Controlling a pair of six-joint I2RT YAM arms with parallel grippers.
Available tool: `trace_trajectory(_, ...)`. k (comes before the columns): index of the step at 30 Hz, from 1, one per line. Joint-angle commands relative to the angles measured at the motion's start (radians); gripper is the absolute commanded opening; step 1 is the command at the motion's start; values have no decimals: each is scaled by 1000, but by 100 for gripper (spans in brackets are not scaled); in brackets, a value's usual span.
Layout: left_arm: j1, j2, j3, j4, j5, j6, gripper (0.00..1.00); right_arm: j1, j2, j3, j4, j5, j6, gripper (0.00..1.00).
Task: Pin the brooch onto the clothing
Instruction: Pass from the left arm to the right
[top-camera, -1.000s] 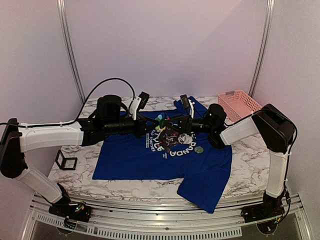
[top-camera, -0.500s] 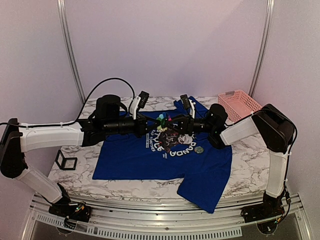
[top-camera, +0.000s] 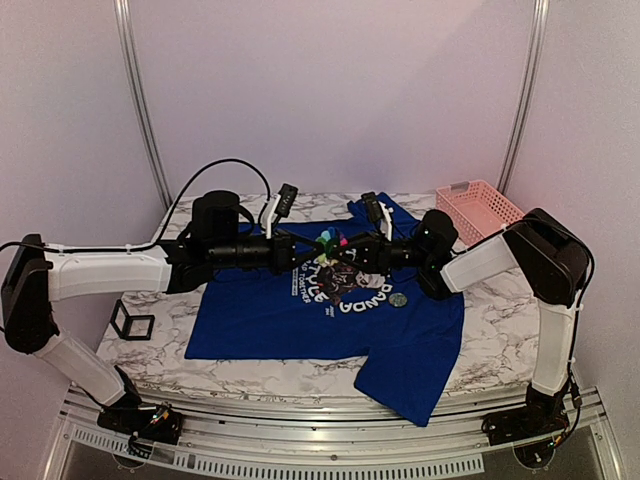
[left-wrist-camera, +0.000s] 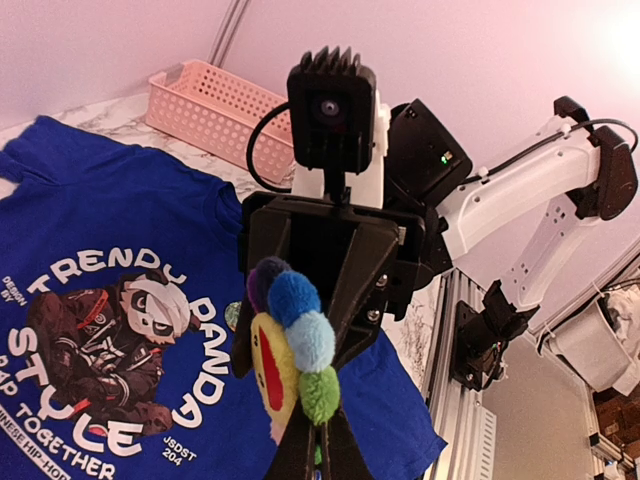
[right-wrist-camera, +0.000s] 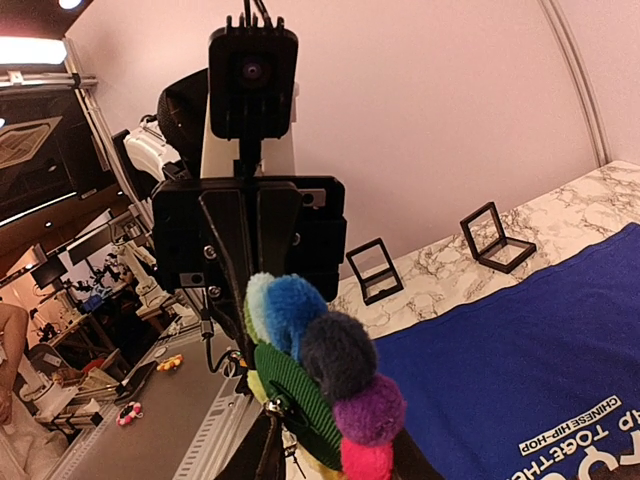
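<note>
While left tool (left-wrist-camera: 320, 438) grips it, brooch (left-wrist-camera: 292, 342) w/ multicolour pom-pom petals

Brooch (left-wrist-camera: 290, 340): yellow, blue, pale blue, green, purple petals. T-shirt (top-camera: 260, 310): royal blue, white lettering, dark print. Basket (top-camera: 490, 205): pink lattice. Table (top-camera: 500, 330): white-grey marble.

I count: one brooch (top-camera: 325, 240), centre of frame; one blue T-shirt (top-camera: 270, 320); one pink basket (top-camera: 478, 208), upper right; one grey disc (top-camera: 399, 299); two black frame holders (right-wrist-camera: 375, 272) (right-wrist-camera: 497, 242), right-wrist view.
</note>
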Motion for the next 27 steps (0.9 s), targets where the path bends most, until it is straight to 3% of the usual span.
trace_trajectory(1,3,21,-9,18,41,-11,0,2,-11,-1,44,-17,17,28)
trace_trajectory(10,5,16,-27,32,37,-25,0,1,-3,13,109,-56,59,25)
trace_trajectory(17,5,29,-27,45,29,-39,0,2,-2,8,142,-78,94,1)
trace_trajectory(22,12,31,-24,20,-13,1,0,-2,-10,-22,149,-58,119,0)
trace_trajectory(23,13,30,-22,9,-21,20,2,-7,-12,-29,127,-46,119,0)
trace_trajectory(27,26,26,-15,-84,-57,180,49,-39,-31,-76,42,32,127,0)
